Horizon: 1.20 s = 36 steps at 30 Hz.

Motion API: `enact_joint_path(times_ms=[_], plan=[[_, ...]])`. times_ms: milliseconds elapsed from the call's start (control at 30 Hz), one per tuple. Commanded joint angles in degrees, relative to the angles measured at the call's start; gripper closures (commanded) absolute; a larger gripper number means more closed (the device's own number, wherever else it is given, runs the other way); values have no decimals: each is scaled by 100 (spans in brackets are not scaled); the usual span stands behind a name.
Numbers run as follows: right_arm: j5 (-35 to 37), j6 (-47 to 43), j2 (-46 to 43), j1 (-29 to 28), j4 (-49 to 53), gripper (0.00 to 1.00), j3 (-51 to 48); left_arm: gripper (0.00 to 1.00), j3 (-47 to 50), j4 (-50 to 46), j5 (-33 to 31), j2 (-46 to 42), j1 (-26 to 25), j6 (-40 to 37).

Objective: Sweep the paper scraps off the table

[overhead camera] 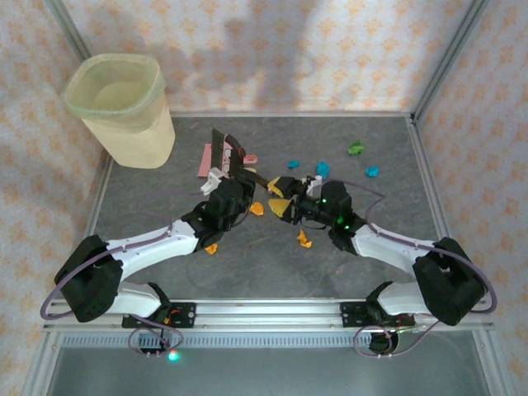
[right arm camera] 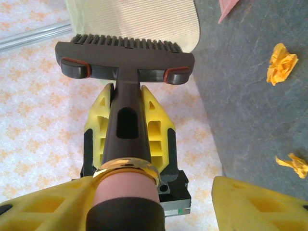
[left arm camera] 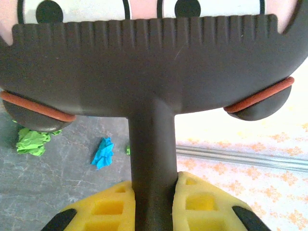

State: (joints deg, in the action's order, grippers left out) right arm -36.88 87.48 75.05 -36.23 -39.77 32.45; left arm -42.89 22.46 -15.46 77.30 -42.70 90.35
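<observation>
left claw (left arm camera: 153, 188): clamped on the brush (right arm camera: 125, 53) neck, just below the head; yellow fingers (left arm camera: 108, 209) pressed to both sides of the dark stem. low grip likely chosen for control of the bristles.
right claw (right arm camera: 154, 190): spread wide on either side of the pink handle end with its gold ring, touching neither side. reads as a hand-over, or a second hold not yet taken.
brush: head raised and tilted, bristles pointed away toward the bin (overhead camera: 124, 107); contact with the table (overhead camera: 264, 276) impossible to tell.
dustpan (overhead camera: 206, 161): pink, on the table just beyond the left claw; mouth direction unclear.
scraps (overhead camera: 256, 209): loose on the table, none gathered. orange ones close around both claws; blue and green ones farther back and to the right, well apart from the dustpan.
bin: back left corner, near the dustpan, handy for emptying.
stage: sweeping seemingly not begun; tool in hand, nothing heaped.
next: probably one firm hold, then bristles down behind the nearest orange scrap, strokes toward the dustpan.
risk: light wads apt to skip or roll past stiff bristles.
</observation>
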Motion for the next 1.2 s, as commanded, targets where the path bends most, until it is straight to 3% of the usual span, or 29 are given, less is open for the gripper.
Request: enact_joint_path(times_ms=[0, 400, 700, 967, 1067, 1133, 1167], plan=[[183, 299, 64, -68, -645, 41, 191, 100, 45, 484, -165, 73, 33, -180], [580, 341, 98, -86, -877, 59, 229, 100, 73, 770, -49, 182, 33, -171], [763, 330, 184, -108, -1072, 61, 209, 100, 81, 808, 26, 179, 33, -162], [906, 189, 96, -104, -1000, 77, 147, 100, 103, 866, 61, 218, 33, -160], [985, 43, -4, -104, -839, 88, 130, 100, 98, 879, 97, 243, 33, -149], [1030, -153, -119, -109, -603, 100, 150, 100, 82, 883, 140, 259, 33, -158], [1057, -270, -191, -104, -449, 100, 164, 92, 80, 883, 163, 263, 33, -170]])
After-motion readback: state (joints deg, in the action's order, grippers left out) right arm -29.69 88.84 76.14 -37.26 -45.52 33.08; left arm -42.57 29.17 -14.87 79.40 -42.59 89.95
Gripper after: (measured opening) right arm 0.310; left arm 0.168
